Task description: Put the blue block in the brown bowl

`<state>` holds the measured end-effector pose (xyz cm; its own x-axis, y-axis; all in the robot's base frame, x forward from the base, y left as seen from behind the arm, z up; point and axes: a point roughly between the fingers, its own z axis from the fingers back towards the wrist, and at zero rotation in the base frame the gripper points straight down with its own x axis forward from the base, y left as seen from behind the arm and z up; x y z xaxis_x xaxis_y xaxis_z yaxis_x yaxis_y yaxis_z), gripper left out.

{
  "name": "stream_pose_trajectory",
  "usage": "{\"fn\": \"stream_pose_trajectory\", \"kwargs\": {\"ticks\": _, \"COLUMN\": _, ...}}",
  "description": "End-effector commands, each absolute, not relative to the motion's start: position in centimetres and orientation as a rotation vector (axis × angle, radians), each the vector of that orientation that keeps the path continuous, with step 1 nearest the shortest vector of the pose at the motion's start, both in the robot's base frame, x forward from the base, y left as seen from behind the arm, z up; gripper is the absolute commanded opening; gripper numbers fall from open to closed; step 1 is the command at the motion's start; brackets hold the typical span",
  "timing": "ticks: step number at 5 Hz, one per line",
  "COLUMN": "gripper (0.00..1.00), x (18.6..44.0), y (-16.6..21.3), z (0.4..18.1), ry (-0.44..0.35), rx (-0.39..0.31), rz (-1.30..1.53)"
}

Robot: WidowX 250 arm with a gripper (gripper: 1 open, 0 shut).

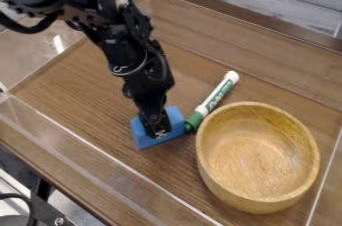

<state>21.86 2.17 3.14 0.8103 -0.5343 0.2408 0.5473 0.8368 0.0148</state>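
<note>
The blue block [154, 133] is seen on the desk [80, 80] right under the gripper [156, 123], beside the brown bowl [258, 156]. The jaws are closed on the blue block.
</note>
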Motion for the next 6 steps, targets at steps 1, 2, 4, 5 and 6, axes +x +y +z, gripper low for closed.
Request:
{"fn": "stream_pose_trajectory", "kwargs": {"ticks": 1, "gripper": 0.00, "x": 20.7, "y": 2.6, "z": 1.5, "ry": -0.178, "rx": -0.090, "rz": -0.548}}
{"fn": "stream_pose_trajectory", "kwargs": {"ticks": 2, "gripper": 1.00, "x": 20.7, "y": 2.7, "z": 1.3, "ry": -0.180, "rx": -0.096, "rz": -0.540}}
{"fn": "stream_pose_trajectory", "kwargs": {"ticks": 4, "gripper": 0.00, "x": 20.9, "y": 2.9, "z": 2.0, "ry": -0.176, "rx": -0.100, "rz": -0.527}}
{"fn": "stream_pose_trajectory", "kwargs": {"ticks": 5, "gripper": 0.00, "x": 21.0, "y": 3.0, "z": 2.2, "ry": -0.171, "rx": -0.103, "rz": -0.522}}
{"fn": "stream_pose_trajectory", "kwargs": {"ticks": 6, "gripper": 0.00, "x": 21.1, "y": 3.1, "z": 2.4, "ry": -0.167, "rx": -0.105, "rz": -0.518}}
